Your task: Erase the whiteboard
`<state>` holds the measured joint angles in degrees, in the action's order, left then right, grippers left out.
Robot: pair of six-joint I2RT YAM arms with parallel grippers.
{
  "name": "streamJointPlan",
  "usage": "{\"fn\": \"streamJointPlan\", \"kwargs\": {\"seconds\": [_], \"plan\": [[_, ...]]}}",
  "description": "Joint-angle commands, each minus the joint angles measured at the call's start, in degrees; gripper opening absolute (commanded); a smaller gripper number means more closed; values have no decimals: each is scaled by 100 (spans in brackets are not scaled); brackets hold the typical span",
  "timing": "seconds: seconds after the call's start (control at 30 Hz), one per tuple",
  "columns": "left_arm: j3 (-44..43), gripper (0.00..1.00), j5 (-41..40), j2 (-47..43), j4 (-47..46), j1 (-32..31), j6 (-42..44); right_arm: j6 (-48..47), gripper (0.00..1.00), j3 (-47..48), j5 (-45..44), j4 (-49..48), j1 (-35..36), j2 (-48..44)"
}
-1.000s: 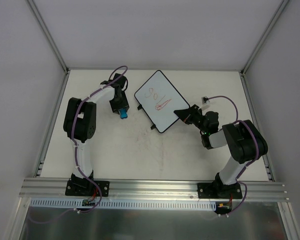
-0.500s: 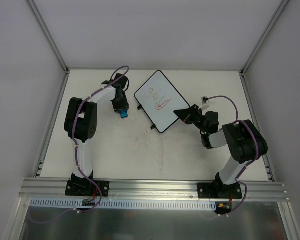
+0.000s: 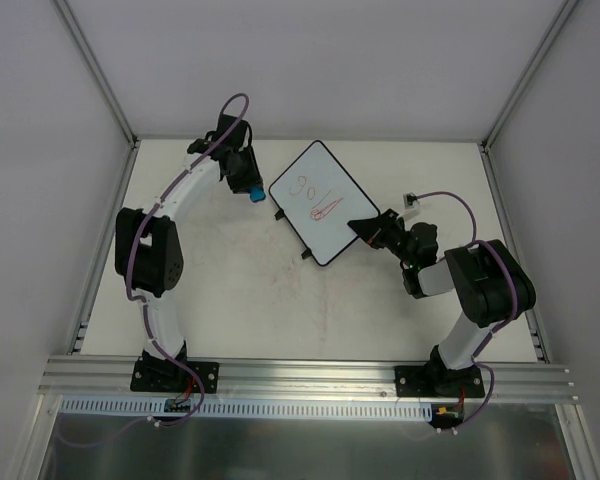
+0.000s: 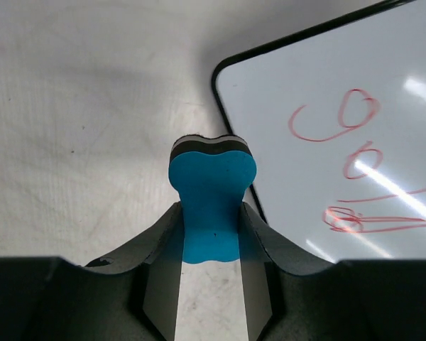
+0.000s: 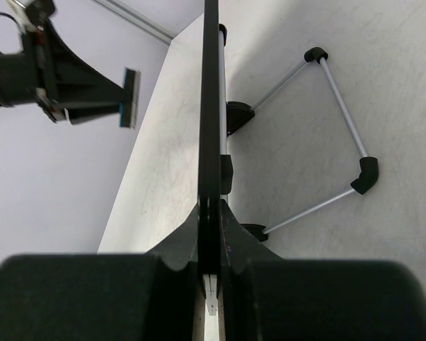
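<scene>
left gripper (image 4: 211, 213) fingers pinching the blue eraser (image 4: 211, 186) at its waist, felt end sticking out past the tips, held off the table (image 3: 220, 290). right gripper (image 5: 211, 213) fingers clamped on the whiteboard (image 3: 315, 200) edge, bracing it. Whiteboard corner sits just beside the left fingertips, red scribbles (image 4: 348, 170) further in past the rim. Step looks like: bring eraser onto the marks. To do it well: swing over the rim first, set felt flat not edge-on, firm pinch, sweep across all the marks, light pressure so whiteboard doesn't slip from the right fingers
</scene>
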<state>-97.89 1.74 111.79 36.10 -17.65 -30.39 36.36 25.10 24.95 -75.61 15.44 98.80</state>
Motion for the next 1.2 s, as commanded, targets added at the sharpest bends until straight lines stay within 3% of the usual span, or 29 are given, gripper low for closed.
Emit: {"fn": "streamJointPlan", "kwargs": {"seconds": [0.0, 0.23, 0.53, 0.73, 0.9, 1.17], "plan": [[-441, 1, 414, -228, -102, -11, 60, -15, 0, 118, 238, -674, -15, -63], [-671, 0, 1416, 194, -963, 7, -309, -6, 0, 135, 265, -674, -6, -63], [-592, 0, 1865, 756, -2659, -133, -415, 11, 0, 179, 309, -674, -6, -10], [-56, 4, 1892, 775, -3809, -318, -46, 3, 0, 197, 353, -674, -6, 7], [59, 9, 1575, 844, -3891, -450, 217, 3, 0, 206, 370, -674, -6, 16], [-47, 3, 1786, 1196, -3935, -467, 270, 12, 0, 197, 379, -674, -15, -10]]}}
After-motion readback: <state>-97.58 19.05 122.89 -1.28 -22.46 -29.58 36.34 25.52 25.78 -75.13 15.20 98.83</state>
